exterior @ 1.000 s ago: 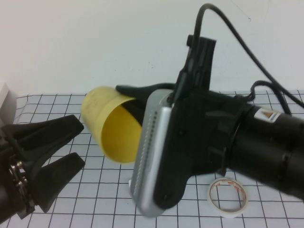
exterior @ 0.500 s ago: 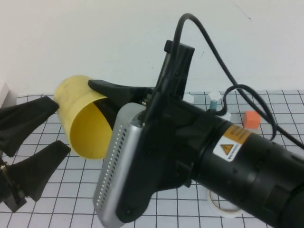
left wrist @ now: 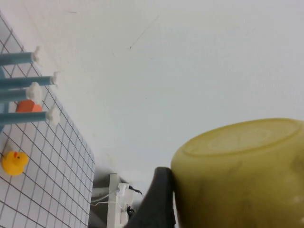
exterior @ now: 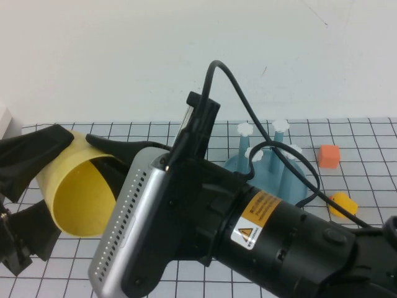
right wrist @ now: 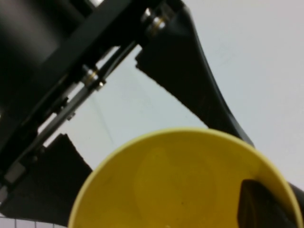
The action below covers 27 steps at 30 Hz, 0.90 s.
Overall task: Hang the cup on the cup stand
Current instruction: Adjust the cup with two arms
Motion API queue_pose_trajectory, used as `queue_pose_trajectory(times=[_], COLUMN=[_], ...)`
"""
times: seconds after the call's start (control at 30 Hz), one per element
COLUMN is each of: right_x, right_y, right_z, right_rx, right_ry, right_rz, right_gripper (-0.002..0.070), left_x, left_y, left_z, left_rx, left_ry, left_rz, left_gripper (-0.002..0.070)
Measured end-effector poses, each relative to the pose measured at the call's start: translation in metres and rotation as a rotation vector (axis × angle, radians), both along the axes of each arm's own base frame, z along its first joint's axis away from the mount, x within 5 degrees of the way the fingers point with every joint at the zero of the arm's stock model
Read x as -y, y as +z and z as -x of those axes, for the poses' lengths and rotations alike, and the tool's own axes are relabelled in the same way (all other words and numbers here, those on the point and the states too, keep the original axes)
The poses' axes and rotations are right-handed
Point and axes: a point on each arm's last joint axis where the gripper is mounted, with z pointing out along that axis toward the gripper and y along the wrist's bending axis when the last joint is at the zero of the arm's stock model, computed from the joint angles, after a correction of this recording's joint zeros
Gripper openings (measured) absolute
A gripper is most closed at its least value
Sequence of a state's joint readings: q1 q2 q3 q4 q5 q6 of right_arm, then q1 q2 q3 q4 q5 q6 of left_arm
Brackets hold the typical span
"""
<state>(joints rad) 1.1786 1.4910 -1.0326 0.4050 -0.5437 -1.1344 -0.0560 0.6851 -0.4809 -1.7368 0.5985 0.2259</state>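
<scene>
High view: the right tool (exterior: 102,152) is pinched on the rim of the cup (exterior: 68,192), held sideways in the air well short of the cup stand (exterior: 273,164); the left tool (exterior: 28,198) stands spread around its base. Left wrist view: one finger (left wrist: 156,199) touches the base; releasing early could drop it. Right wrist view: the cup's mouth faces the lens

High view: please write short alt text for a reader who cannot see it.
The right gripper, jaws shut on the rim of a plain yellow plastic cup, holds it sideways between the open jaws of the left gripper. Behind the arm stands a blue plastic cup stand with white-capped pegs.
</scene>
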Motion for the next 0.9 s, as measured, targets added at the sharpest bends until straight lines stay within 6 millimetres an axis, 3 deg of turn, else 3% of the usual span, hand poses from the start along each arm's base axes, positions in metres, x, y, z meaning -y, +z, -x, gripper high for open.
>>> queue_pose_trajectory(times=[0.2,0.9], right_x=[-0.002,0.001], right_y=[-0.004,-0.012], right_z=[-0.001,-0.003], right_rx=[-0.027,-0.168], right_ry=[0.010,-0.024], right_rz=[-0.005,-0.069], right_gripper=[0.0026,0.0036], left_x=[-0.001,-0.003], left_y=[0.000,-0.002], left_z=[-0.001,-0.003], left_rx=[0.014,0.081], left_ry=[0.021,0.039], left_rz=[-0.025,-0.124], left_gripper=[0.0639,0.0638])
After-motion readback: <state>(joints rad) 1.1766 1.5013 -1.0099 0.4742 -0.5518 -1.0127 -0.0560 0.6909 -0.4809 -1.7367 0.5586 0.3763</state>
